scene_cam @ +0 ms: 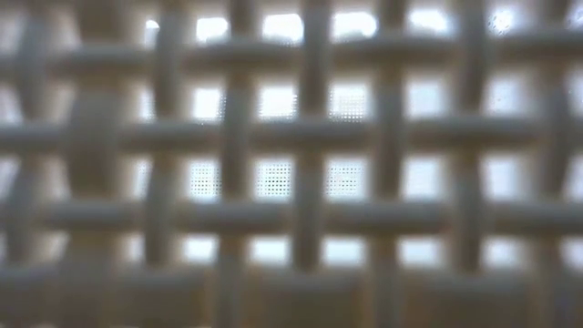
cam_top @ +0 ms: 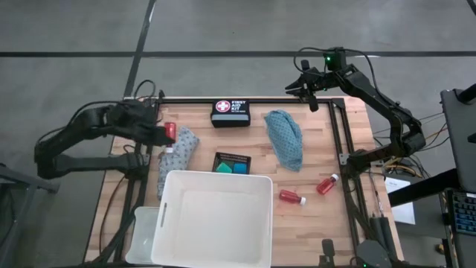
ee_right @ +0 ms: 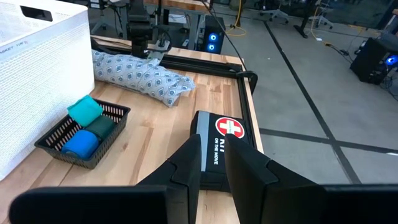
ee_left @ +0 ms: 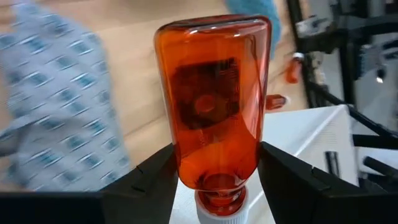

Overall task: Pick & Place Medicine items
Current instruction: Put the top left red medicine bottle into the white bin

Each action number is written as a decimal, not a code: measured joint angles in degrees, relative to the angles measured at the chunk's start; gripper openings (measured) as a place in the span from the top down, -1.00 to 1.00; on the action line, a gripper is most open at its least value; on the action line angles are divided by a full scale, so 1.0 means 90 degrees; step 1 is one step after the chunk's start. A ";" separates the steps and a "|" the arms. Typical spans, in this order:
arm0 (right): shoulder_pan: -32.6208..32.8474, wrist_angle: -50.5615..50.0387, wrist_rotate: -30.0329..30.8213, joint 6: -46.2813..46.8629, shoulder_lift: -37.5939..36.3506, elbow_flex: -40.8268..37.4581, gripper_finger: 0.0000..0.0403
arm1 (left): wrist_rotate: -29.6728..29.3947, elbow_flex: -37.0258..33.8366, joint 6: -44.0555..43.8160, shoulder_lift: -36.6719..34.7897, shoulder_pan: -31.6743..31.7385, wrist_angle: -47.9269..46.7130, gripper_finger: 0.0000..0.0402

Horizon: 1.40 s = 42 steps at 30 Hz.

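Left gripper (cam_top: 165, 132): clamped on a red bottle (cam_top: 170, 132), cap toward the wrist, above the table's left edge beside the grey cloth (cam_top: 175, 154).
Key relation: the white tub (cam_top: 216, 216) lies just toward the table's front from the held bottle; left arm is nearer.
Tray (cam_top: 232, 163): mid-table, holding blue and green tubs.
Teal cloth (cam_top: 286, 138): right of the first-aid kit (cam_top: 229, 113).
Loose bottles (cam_top: 291, 196) (cam_top: 326, 184): front right.
Right gripper (cam_top: 306, 84): nearly closed, empty, back right corner.
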 joint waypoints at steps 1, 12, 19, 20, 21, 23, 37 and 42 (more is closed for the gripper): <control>0.0000 0.0000 0.0000 0.0000 0.0000 0.0000 0.66 | -0.0007 0.0007 -0.0029 0.0102 -0.0089 0.0170 -0.02; 0.0000 -0.0001 0.0000 0.0000 0.0000 0.0000 0.66 | -0.1188 0.0054 -0.0453 0.0677 -0.2309 0.1957 -0.02; -0.0002 0.0000 0.0000 0.0000 0.0000 0.0000 0.66 | -0.2334 0.0556 -0.1259 0.0618 -0.3947 0.0592 -0.02; 0.0000 -0.0001 0.0000 0.0000 -0.0002 0.0000 0.66 | -0.2486 0.0663 -0.1418 0.0621 -0.4201 0.0333 -0.02; -0.0002 0.0000 0.0000 0.0000 0.0000 0.0000 0.66 | -0.2635 0.0771 -0.1595 0.0625 -0.4476 0.0092 -0.02; 0.0000 0.0000 0.0000 0.0000 0.0000 0.0000 0.66 | -0.2952 0.0948 -0.1953 0.0620 -0.5081 -0.0244 -0.02; -0.0002 -0.0002 0.0000 0.0000 0.0000 0.0000 0.66 | -0.3978 0.0780 -0.5390 0.0809 -0.9024 -0.1588 -0.02; 0.0000 0.0000 0.0000 0.0000 0.0000 0.0000 0.66 | -0.3980 0.0592 -0.6110 0.1073 -0.9785 -0.1706 -0.02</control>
